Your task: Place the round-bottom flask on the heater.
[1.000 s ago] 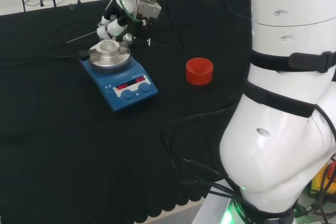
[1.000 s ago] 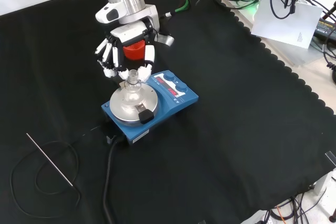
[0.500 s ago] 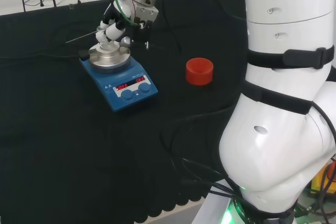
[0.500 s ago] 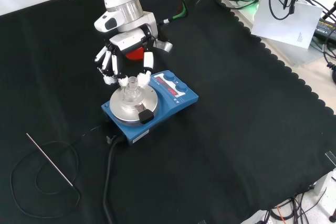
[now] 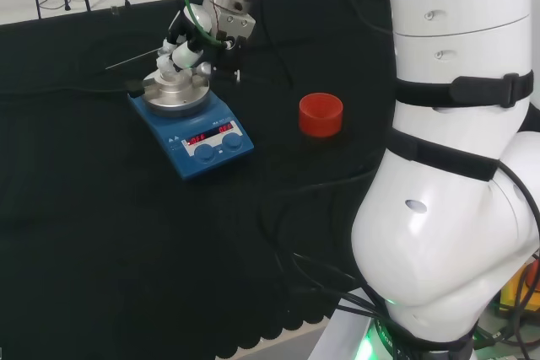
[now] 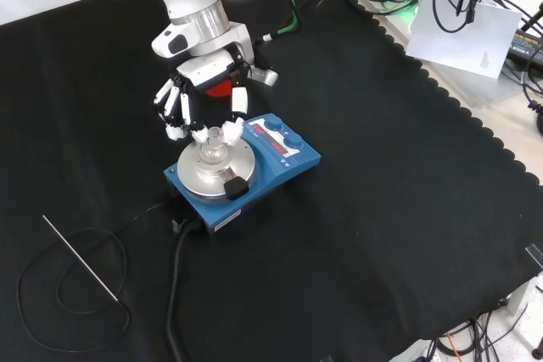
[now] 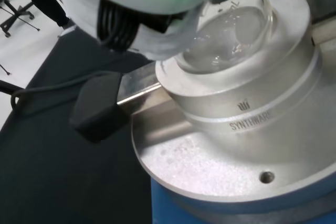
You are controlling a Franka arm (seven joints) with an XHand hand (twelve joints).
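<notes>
The clear round-bottom flask (image 6: 214,148) sits with its bulb in the well of the round metal block (image 6: 204,177) on top of the blue heater (image 6: 284,157). My hand (image 6: 240,101) hangs just above it, and its fingers curl down on both sides of the flask's neck. In the head view the hand (image 5: 184,58) is over the block (image 5: 175,97), and the flask (image 5: 175,80) is faint beneath it. From the wrist, the flask's bulb (image 7: 231,24) rests in the block (image 7: 247,108), and a blurred white part of the hand covers its top.
A red ribbed ring stand (image 5: 321,114) stands on the cloth right of the heater (image 5: 202,142) in the head view. A black clip (image 6: 235,186) lies on the block's edge. A thin metal rod (image 6: 81,270) and a black cable (image 6: 176,286) lie on the cloth.
The hand has come down with the flask, whose bulb now sits in the block. Over the last half second hardly anything moved.
</notes>
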